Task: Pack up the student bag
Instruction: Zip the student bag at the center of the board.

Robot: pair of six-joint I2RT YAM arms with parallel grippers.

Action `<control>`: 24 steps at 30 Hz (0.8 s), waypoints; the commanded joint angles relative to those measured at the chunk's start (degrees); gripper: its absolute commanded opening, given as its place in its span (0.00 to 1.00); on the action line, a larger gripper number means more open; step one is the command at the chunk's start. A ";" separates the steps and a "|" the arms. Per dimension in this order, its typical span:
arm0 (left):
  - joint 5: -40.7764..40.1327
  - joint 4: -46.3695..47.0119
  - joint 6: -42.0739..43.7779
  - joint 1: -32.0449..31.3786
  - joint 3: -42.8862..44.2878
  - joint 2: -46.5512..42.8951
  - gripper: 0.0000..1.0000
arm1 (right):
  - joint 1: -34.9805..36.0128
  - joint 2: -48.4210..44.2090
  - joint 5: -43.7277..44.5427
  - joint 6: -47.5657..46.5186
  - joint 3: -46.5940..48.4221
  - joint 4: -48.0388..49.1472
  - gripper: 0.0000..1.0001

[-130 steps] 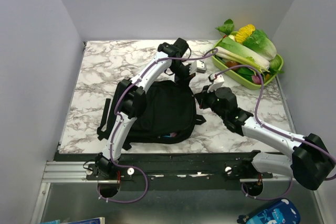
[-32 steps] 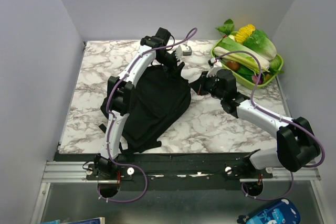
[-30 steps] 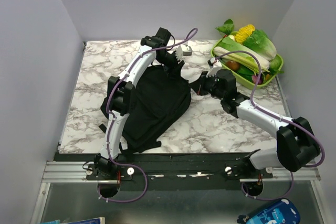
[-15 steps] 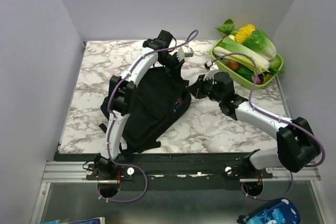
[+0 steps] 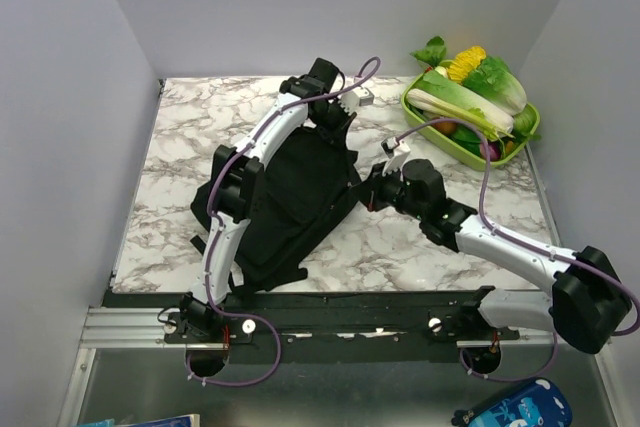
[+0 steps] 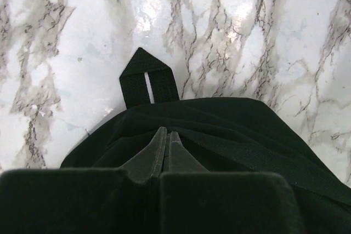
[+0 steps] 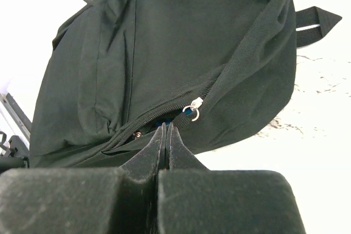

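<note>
In the top external view the student bag (image 5: 300,195) is seen lying on the marble tabletop (image 5: 180,147), its top apparently steadied by the closed left tool (image 6: 164,133) near the hang loop (image 6: 148,78), while the closed, empty right tool (image 7: 165,127) is set just beside the zipper pull (image 7: 193,112).

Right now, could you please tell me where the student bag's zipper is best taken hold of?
I would take the small silver pull ring on the student bag, where its open stretch ends. It hangs free of the fabric just ahead of the shut right gripper, so coming from that side, fingers straddling the ring, looks best.
</note>
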 commanded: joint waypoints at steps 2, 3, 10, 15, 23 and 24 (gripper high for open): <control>-5.59 4.80 -0.88 -0.33 -0.23 -2.95 0.00 | 3.80 -1.78 -2.69 1.83 0.28 -2.32 0.01; -5.07 4.36 -0.71 -0.68 -0.14 -3.74 0.00 | 3.80 -1.43 -2.25 2.18 0.19 -2.49 0.00; -2.60 -0.56 -4.73 -2.35 0.73 -7.88 0.31 | 3.80 0.07 -2.68 2.63 3.18 -6.26 0.18; -2.95 -2.85 -10.02 0.89 1.09 -13.40 0.42 | 2.76 -4.47 -5.04 0.69 5.73 -12.25 0.72; -3.21 -10.41 -5.37 12.21 -10.31 -29.38 0.59 | -5.77 2.49 -0.15 -7.37 18.27 -20.41 0.89; -3.74 -10.59 -4.06 13.72 -14.25 -30.98 0.59 | -5.95 4.97 3.17 -8.70 20.13 -20.51 0.89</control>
